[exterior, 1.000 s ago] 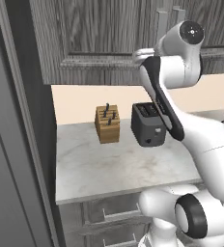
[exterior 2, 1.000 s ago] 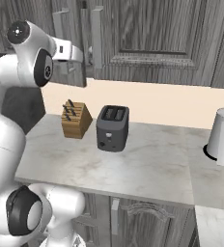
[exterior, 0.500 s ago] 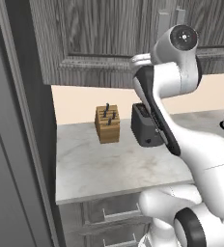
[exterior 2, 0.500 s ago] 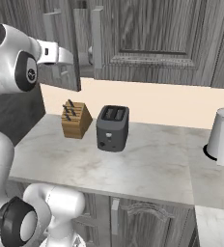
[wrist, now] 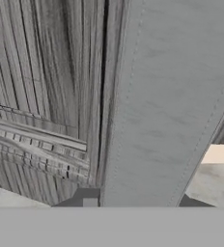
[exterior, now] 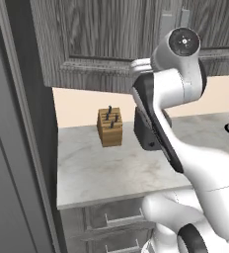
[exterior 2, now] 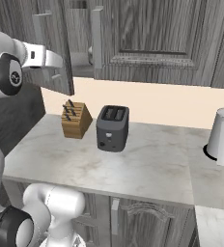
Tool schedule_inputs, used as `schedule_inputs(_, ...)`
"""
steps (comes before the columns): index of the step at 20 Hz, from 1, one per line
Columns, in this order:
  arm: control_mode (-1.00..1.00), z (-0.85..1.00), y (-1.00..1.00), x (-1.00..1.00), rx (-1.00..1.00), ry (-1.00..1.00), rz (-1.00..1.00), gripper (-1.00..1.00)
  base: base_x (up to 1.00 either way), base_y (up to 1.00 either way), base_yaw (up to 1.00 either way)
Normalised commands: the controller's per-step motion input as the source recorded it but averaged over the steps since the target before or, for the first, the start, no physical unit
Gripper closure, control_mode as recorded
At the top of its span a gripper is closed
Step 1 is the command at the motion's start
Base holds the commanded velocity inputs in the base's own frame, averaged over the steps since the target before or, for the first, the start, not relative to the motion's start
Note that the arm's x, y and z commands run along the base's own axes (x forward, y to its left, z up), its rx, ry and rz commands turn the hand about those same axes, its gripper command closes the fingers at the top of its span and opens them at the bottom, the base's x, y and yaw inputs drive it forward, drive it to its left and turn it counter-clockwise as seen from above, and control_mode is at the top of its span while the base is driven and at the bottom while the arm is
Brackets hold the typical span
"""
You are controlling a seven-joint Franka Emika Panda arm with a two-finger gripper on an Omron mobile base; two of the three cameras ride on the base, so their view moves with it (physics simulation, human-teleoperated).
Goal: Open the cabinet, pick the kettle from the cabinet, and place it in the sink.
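Note:
The cabinet (exterior 2: 152, 34) hangs above the counter, and its left door (exterior 2: 56, 43) stands swung out toward me. My gripper (exterior 2: 60, 66) is at that door, shut on its vertical silver bar handle (wrist: 152, 106), which runs between the two dark fingertips (wrist: 89, 197) in the hand view. From the left base view the open door (exterior: 106, 39) spreads across the top, with my arm in front of it. A dark gap (exterior 2: 80, 43) shows between the doors. The kettle is hidden. The sink is out of view.
On the marble counter (exterior 2: 85, 164) stand a wooden knife block (exterior 2: 75, 120), a dark grey toaster (exterior 2: 112, 128) and a white paper towel roll (exterior 2: 223, 135) at the right. A tall dark panel (exterior: 18, 148) borders the counter's left end. Grey drawers (exterior: 111, 220) sit below.
The left cabinet door has swung further open, and my hand has travelled with its handle toward the left of the right base view. Things on the counter stayed put.

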Motion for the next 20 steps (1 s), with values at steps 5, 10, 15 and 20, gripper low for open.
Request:
schedule_inputs(5,-1.00,0.00,0.42,-0.39,-0.03,0.00,-0.07,1.00,0.00,0.00,0.00)
schedule_inputs(10,-1.00,-0.01,0.45,-0.38,-0.06,0.00,-0.10,1.00,0.00,0.00,0.00)
schedule_inputs(15,-1.00,-0.01,0.49,-0.36,-0.10,0.00,-0.09,1.00,0.00,0.00,0.00)
schedule_inputs(20,-1.00,0.00,0.48,-0.36,-0.09,-0.01,-0.06,1.00,0.00,0.00,0.00)
